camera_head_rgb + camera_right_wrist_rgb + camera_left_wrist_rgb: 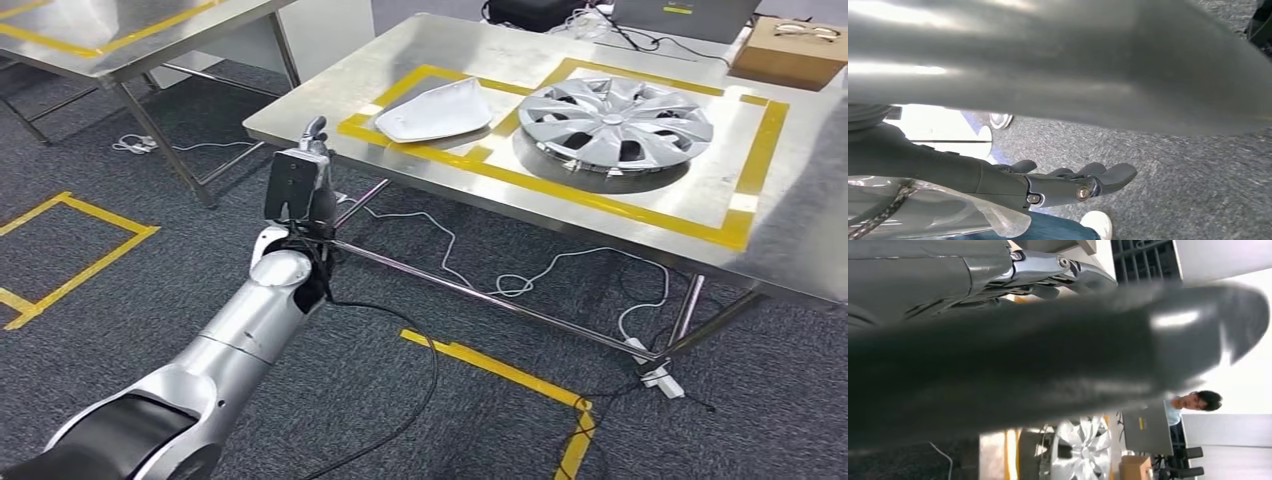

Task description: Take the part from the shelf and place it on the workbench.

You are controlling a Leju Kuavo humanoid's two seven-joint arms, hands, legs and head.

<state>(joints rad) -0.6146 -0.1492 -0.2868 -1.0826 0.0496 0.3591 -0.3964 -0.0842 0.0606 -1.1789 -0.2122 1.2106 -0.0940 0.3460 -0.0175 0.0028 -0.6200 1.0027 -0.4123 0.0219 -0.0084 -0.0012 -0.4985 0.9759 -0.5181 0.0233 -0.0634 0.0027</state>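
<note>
i see the white part (436, 111) lying on the desk (560, 215) beside the hubcap (615, 123), my left hand (303, 180) empty with fingers apart, right hand (1068, 182) likewise.

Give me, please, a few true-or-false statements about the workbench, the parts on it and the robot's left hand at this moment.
1. The silver hubcap lies flat on the steel workbench inside a yellow tape outline. True.
2. The white part is stacked on top of the hubcap. False: it lies beside it, in its own taped box.
3. The left hand grips the white part. False: it is off the bench's near corner, apart from the part.
4. A cardboard box sits at the bench's far edge. True.
5. The floor is bare concrete. False: it is dark carpet with yellow tape marks.
</note>
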